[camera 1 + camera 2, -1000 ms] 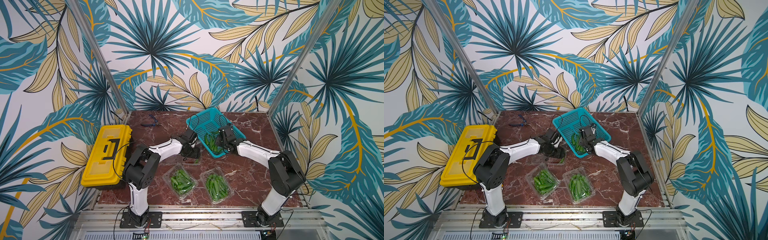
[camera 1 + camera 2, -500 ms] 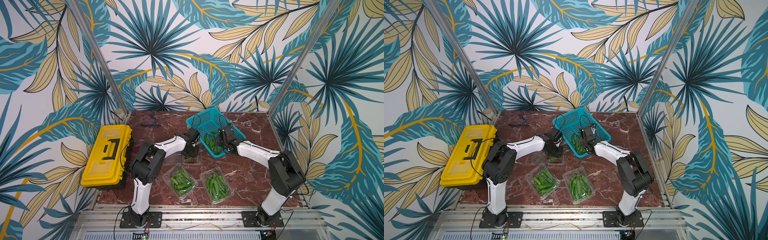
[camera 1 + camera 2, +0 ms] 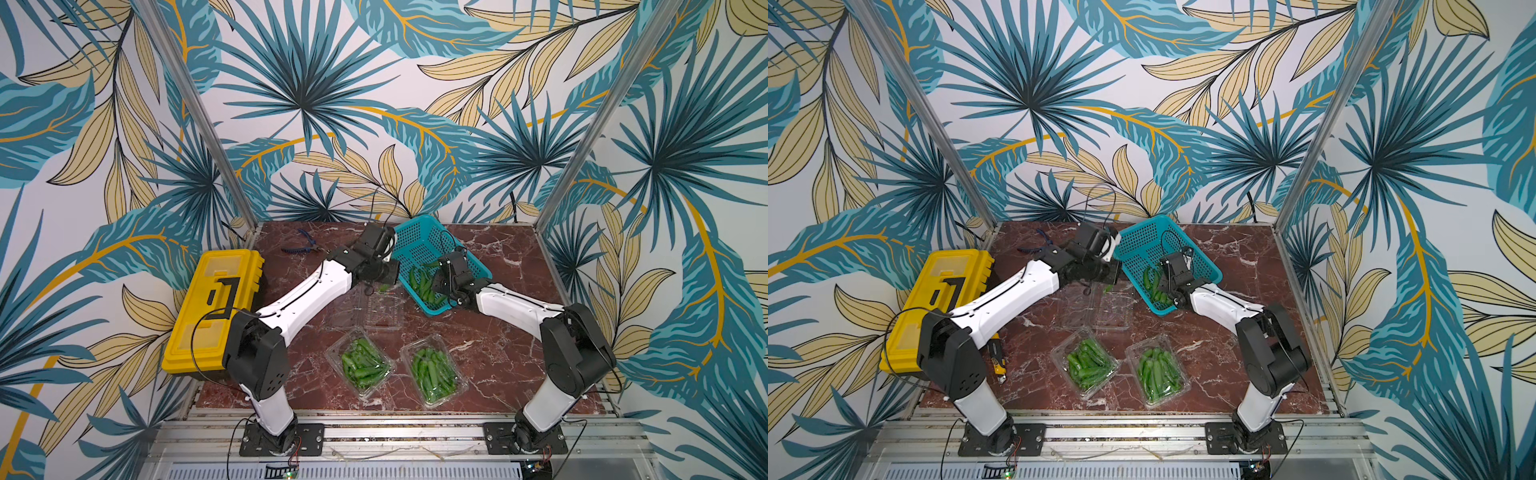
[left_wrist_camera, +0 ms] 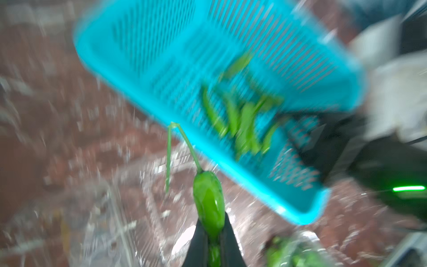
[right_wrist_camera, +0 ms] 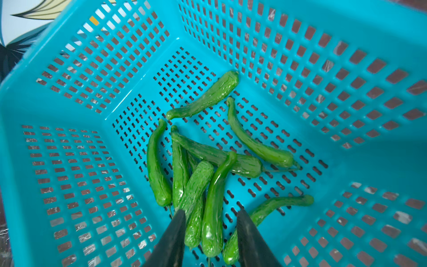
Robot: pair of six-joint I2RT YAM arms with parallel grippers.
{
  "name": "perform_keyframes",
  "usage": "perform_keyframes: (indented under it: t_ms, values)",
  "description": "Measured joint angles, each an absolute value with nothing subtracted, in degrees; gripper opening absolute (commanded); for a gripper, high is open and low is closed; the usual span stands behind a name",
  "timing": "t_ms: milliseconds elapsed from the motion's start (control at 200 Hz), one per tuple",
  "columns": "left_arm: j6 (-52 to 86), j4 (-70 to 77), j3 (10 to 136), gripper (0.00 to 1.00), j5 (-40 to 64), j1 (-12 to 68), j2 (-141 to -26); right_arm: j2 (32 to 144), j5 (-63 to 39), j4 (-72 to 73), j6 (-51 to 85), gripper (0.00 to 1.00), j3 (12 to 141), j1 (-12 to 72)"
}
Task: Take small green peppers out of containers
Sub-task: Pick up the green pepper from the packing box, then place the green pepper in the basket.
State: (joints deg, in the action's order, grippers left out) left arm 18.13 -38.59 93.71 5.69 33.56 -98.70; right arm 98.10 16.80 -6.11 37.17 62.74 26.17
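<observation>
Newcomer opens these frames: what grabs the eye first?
The teal basket at the back of the marble table, with loose green peppers in it, and the left gripper beside it, fingers shut on one pepper. Next, two clear containers packed with peppers at the front, and the yellow toolbox on the robot's left.

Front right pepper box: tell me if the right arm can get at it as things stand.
Probably yes. The box lies on bare table near that arm's base, with nothing between it and the right gripper, whose jaws stand open over the basket. Its lid looks shut, though.
</observation>
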Motion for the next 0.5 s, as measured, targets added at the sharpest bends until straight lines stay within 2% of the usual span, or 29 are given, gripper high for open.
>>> perform_keyframes:
  t_ms: [90,155,205,305,406,501]
  values:
    - [17.54,-36.18,103.83,0.00,7.64,33.56,-101.45,97.89,17.26,-5.87,36.77,0.38,62.70,26.00]
    - [17.56,-34.72,111.35,0.09,9.52,33.43,-106.48,97.82,17.34,-5.87,36.56,0.38,62.37,25.91]
    - [17.76,-33.65,116.36,0.21,10.92,33.17,-111.28,97.65,17.37,-5.85,36.40,0.39,61.93,25.89]
    - [19.70,-33.19,124.62,0.33,14.41,32.51,-121.73,96.57,17.39,-5.78,36.18,0.38,60.45,25.85]
    - [22.33,-33.98,128.68,0.48,17.56,30.96,-129.60,94.89,17.37,-5.87,35.57,0.38,58.89,25.85]
    - [23.66,-35.90,128.84,0.60,19.09,29.17,-132.25,94.02,17.32,-5.87,35.05,0.38,58.19,25.85]
